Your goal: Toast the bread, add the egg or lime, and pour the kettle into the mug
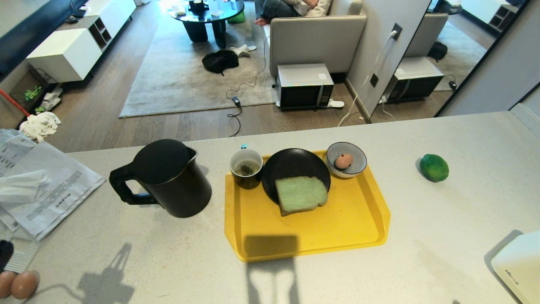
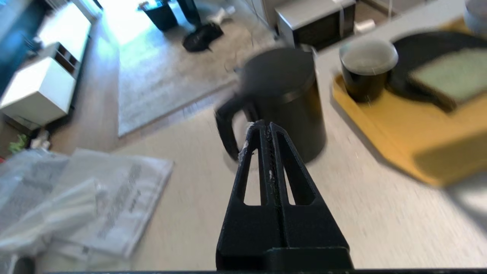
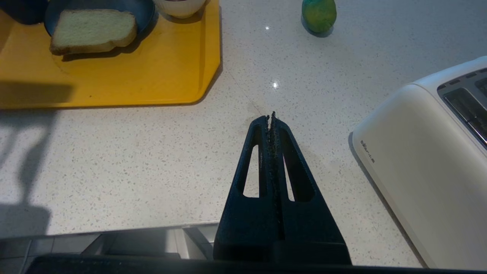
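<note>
The black kettle [image 1: 168,179] stands upright on the counter left of the yellow tray [image 1: 337,228]. On the tray, the black mug [image 1: 246,168] holds a tea bag beside a black plate [image 1: 291,164] carrying the pale green bread [image 1: 300,194]. The egg [image 1: 343,161] lies in a blue-striped bowl [image 1: 356,157]. The lime [image 1: 434,167] rests on the counter to the right. My left gripper [image 2: 265,123] is shut and empty, short of the kettle [image 2: 283,97] and its handle. My right gripper [image 3: 269,117] is shut and empty above the near counter edge. Neither gripper shows in the head view.
A white toaster [image 1: 518,264] sits at the near right corner, also close beside my right gripper as the toaster [image 3: 426,160]. Papers and plastic bags [image 1: 38,190] cover the counter's left side, with two brown eggs [image 1: 19,284] at the near left edge.
</note>
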Available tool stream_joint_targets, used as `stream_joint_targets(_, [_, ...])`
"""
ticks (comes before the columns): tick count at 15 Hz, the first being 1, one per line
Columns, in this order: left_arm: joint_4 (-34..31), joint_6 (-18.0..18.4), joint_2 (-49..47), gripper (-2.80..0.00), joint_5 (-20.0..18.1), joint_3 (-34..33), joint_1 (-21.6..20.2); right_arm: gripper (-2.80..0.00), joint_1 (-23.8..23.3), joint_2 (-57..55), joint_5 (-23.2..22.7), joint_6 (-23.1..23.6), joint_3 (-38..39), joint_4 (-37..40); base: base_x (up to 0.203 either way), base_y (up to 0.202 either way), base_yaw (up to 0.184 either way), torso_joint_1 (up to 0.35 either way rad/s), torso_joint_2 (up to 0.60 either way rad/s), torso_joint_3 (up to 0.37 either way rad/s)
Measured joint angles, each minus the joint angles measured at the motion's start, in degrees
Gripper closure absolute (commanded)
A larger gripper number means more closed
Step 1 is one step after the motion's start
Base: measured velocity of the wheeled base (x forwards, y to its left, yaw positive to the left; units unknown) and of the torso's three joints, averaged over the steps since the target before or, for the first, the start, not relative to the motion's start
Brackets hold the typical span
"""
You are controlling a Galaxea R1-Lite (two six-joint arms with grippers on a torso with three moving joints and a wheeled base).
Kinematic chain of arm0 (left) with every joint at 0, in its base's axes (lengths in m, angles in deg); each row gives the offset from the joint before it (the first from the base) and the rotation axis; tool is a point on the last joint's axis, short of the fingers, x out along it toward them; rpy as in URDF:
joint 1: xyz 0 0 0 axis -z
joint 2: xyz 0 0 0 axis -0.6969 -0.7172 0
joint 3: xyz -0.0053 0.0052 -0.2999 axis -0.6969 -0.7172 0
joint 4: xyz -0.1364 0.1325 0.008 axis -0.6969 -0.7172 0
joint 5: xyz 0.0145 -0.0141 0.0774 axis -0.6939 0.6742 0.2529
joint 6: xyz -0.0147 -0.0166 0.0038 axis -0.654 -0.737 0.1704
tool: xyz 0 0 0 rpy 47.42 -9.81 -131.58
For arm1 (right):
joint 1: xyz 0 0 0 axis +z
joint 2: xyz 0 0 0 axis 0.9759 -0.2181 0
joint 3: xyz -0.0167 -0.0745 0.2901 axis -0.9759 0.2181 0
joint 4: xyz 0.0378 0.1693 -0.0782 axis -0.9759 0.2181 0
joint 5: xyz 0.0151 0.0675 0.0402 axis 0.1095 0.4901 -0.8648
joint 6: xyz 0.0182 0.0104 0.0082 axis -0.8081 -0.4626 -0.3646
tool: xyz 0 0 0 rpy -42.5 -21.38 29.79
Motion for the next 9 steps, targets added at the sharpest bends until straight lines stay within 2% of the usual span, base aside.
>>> stream_joint_targets(3, [-16.4,0.3,9.3,0.00,-0.1,-1.9,1.3,0.00,0.0,0.0,0.0,0.0,0.0,0.0,0.000,0.000,0.000,0.000,0.00,0.000])
stream_joint_targets(5, [-24.9,0.1,12.5,0.00,-0.2,-2.5,1.5,0.00,0.0,0.0,0.0,0.0,0.0,0.0,0.000,0.000,0.000,0.000,0.00,0.000])
stream_joint_targets(7, [-29.7,-0.7,16.0,0.00,0.7,-2.6,0.3,0.00,0.0,0.0,0.0,0.0,0.0,0.0,0.000,0.000,0.000,0.000,0.00,0.000])
stream_joint_targets(9, [-33.3,-2.3,19.6,0.00,3.4,-2.7,-0.4,0.00,0.0,0.0,0.0,0.0,0.0,0.0,0.000,0.000,0.000,0.000,0.00,0.000])
